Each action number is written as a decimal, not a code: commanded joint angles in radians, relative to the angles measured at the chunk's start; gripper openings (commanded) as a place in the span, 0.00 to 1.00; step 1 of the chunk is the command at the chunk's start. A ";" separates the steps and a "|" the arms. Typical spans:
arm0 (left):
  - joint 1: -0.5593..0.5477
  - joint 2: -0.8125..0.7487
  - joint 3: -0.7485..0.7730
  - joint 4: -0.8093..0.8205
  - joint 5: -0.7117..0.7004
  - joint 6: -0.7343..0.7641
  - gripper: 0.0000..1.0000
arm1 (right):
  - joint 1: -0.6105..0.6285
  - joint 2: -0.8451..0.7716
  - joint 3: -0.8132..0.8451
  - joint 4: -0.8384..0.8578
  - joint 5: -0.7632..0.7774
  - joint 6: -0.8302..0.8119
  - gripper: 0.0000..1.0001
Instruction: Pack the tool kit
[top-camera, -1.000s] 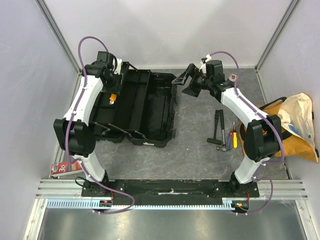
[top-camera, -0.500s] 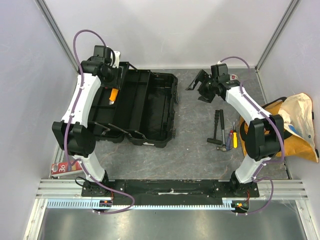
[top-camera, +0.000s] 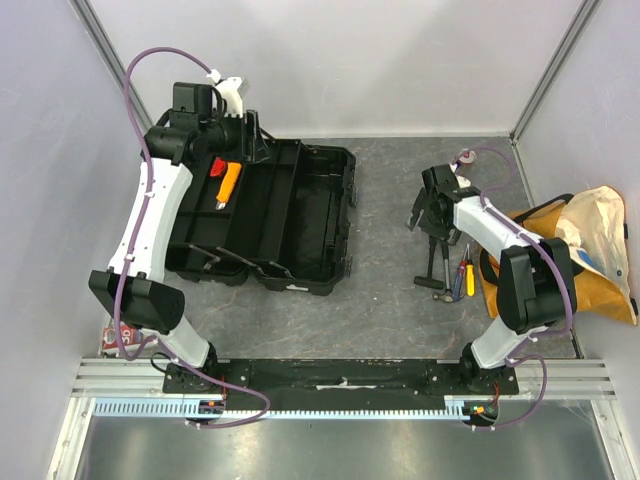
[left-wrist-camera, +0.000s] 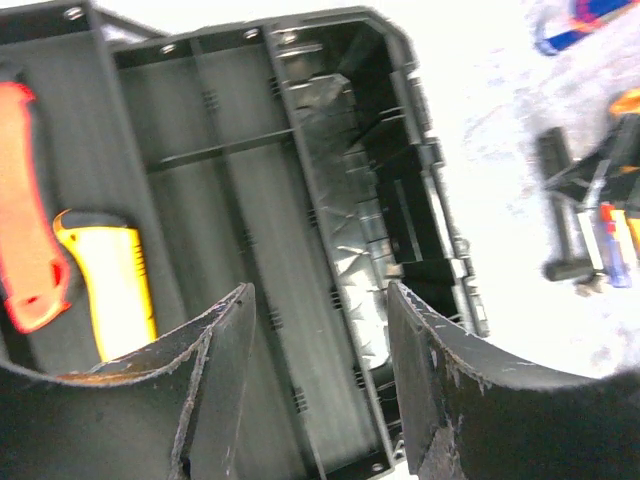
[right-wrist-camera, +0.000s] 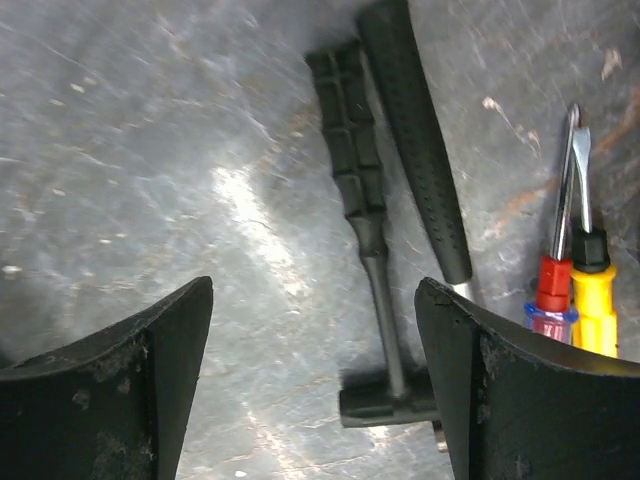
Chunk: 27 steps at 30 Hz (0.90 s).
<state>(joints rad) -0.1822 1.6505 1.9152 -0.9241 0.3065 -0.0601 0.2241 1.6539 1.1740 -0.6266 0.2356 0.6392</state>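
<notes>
The black toolbox (top-camera: 290, 215) lies open at the left of the table. A red-handled tool (left-wrist-camera: 30, 220) and a yellow-handled tool (left-wrist-camera: 110, 290) rest in its left tray (top-camera: 228, 183). My left gripper (top-camera: 252, 138) hovers over the box's far left corner, open, with nothing between its fingers (left-wrist-camera: 318, 300). My right gripper (top-camera: 428, 215) hangs open just above the table, over a black hammer (right-wrist-camera: 375, 260) that lies partly between its fingertips (right-wrist-camera: 312, 290), untouched. Beside the hammer (top-camera: 437, 255) lie a second black handle (right-wrist-camera: 415, 150), a red screwdriver (right-wrist-camera: 555, 280) and a yellow one (right-wrist-camera: 595, 300).
A yellow-orange fabric bag (top-camera: 580, 250) slumps at the right edge, with some blue-printed paper (left-wrist-camera: 590, 20) in it. A red and white item (top-camera: 122, 337) lies by the left arm's base. Bare grey table (top-camera: 385, 260) separates the toolbox from the loose tools.
My left gripper opened wider and drew back from the tray, where the yellow-handled tool now lies free. The right arm swung from the box's edge rightward and down over the hammer.
</notes>
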 joint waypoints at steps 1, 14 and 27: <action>-0.016 -0.041 -0.016 0.091 0.164 -0.073 0.61 | -0.002 -0.025 -0.068 0.005 0.041 0.005 0.87; -0.019 -0.084 -0.048 0.096 0.163 -0.075 0.61 | -0.002 0.023 -0.185 0.047 -0.056 0.065 0.61; -0.019 -0.155 -0.131 0.120 0.132 -0.078 0.62 | 0.049 0.011 -0.099 0.077 -0.110 0.051 0.00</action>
<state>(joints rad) -0.2005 1.5410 1.8042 -0.8513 0.4477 -0.1074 0.2344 1.6882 1.0000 -0.5800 0.1513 0.6903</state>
